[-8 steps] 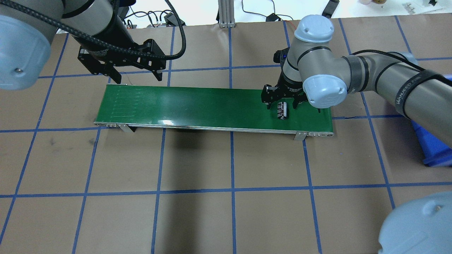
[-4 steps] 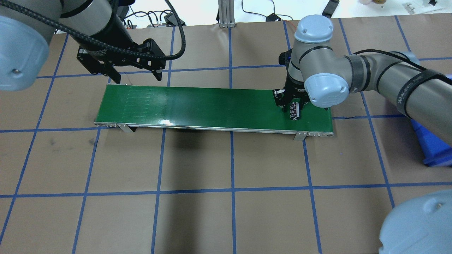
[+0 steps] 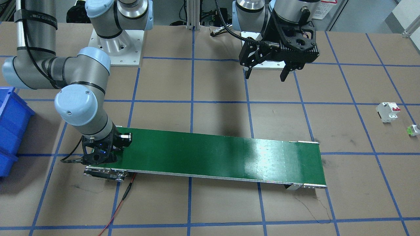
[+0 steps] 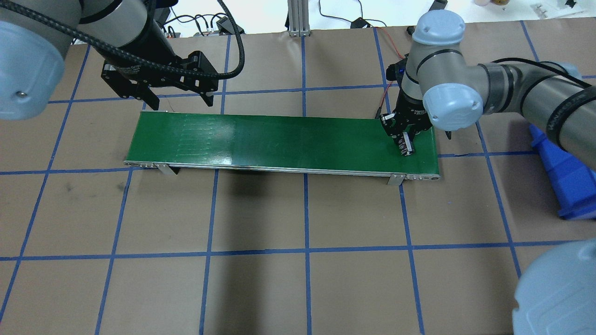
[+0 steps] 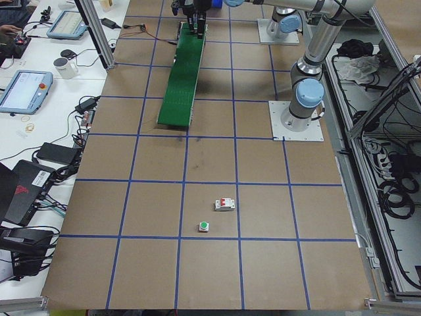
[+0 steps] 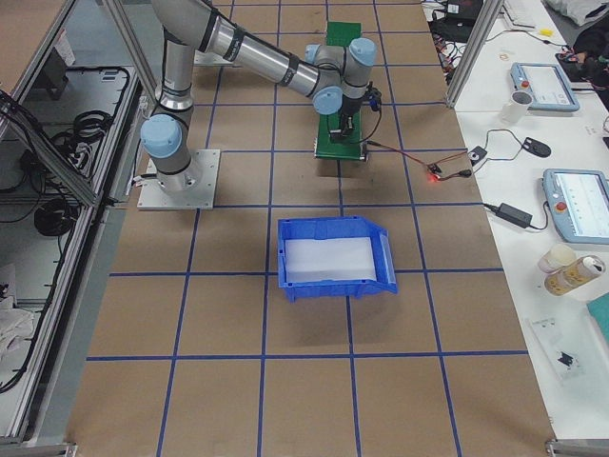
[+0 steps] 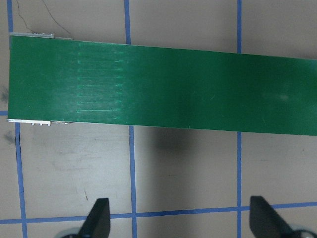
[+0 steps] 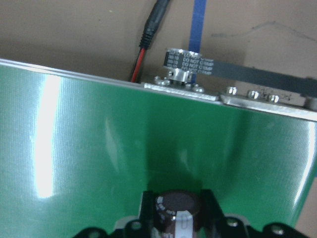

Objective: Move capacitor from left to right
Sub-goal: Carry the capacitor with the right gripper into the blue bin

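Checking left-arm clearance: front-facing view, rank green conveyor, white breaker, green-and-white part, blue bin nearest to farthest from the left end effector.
From the left end effector:
1. green conveyor, below it, toward the operators.
2. white breaker, off to the robot's left.
3. green-and-white part, just beyond the breaker.
4. blue bin, far across on the robot's right.

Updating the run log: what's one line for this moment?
right gripper: shut on capacitor | at right end of conveyor belt | left gripper: open, empty
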